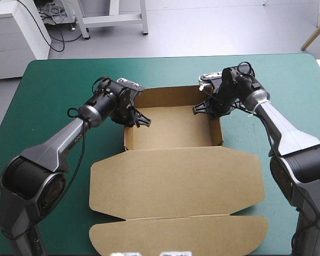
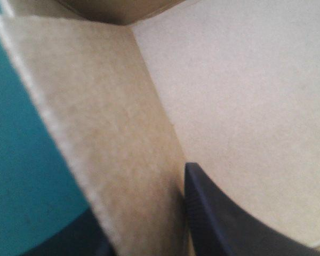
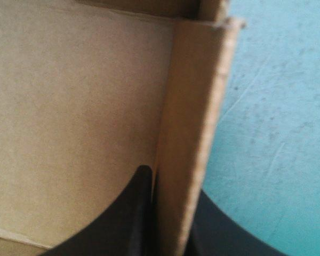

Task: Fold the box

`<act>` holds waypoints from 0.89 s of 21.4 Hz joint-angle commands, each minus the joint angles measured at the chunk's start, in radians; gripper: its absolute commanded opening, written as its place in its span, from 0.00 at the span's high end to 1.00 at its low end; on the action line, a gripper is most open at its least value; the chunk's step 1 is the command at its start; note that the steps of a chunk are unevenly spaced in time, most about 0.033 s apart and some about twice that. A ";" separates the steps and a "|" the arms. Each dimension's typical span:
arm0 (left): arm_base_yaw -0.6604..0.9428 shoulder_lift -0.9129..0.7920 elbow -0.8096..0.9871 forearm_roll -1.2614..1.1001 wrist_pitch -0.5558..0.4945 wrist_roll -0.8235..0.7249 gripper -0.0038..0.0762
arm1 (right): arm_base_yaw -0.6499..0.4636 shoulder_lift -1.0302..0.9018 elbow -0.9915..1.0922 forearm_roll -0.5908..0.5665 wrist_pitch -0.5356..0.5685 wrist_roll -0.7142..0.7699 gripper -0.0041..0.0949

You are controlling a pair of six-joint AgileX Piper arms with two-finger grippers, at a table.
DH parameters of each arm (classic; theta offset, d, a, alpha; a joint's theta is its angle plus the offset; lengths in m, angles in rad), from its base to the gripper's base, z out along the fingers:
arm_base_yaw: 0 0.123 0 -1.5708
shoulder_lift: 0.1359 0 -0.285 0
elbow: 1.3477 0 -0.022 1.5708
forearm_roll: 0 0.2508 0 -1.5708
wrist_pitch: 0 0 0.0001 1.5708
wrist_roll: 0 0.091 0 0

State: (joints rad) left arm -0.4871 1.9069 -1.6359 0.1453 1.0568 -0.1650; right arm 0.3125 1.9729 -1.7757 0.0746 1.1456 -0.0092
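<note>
**Both side walls straddled: seat them square**

The box [image 1: 170, 128] sits mid-table [image 1: 53, 85] as an open tray. Its lid [image 1: 176, 181] lies flat on the near side, with the lid's flap [image 1: 178, 234] close to the near edge. The left gripper [image 1: 137, 120] is at the left wall [image 2: 112, 133], its black fingers loosely astride the board, one inside the tray and one outside over the teal-green cover. The right gripper [image 1: 201, 109] straddles the right wall [image 3: 192, 133] the same way, a finger on each side and all but together with the sheet between.

The step in hand looks like firming the side walls upright. To do it well, I judge that the arms should work as a pair. Their force should be equal and light, so the tray neither slides nor skews on the cover. They should press down toward the floor crease rather than outward, which would splay the walls. The grip should be low enough not to bend the top edge. On release, the fingers should part first and then lift straight up, so neither one drags a wall out of its tuck. The far wall [image 1: 170, 96] stands, and both corners should meet it squarely before the lid is touched.
</note>
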 commanded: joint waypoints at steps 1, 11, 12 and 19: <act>-0.010 -0.037 -0.011 0.019 0.056 0.019 0.45 | 0.015 -0.044 -0.019 0.061 0.048 -0.052 0.53; -0.010 -0.115 -0.011 0.075 0.070 0.017 0.28 | 0.015 -0.082 -0.019 0.093 0.040 0.003 0.12; -0.010 -0.140 -0.011 0.096 0.070 0.017 0.28 | 0.015 -0.103 -0.019 0.090 0.030 -0.004 0.12; -0.010 -0.309 -0.011 0.115 0.086 0.069 0.28 | 0.015 -0.249 -0.019 0.057 0.009 -0.052 0.13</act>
State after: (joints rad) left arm -0.4940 1.7072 -1.6208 0.2385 1.1455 -0.1256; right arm 0.3280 1.8336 -1.7698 0.1493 1.1781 -0.0439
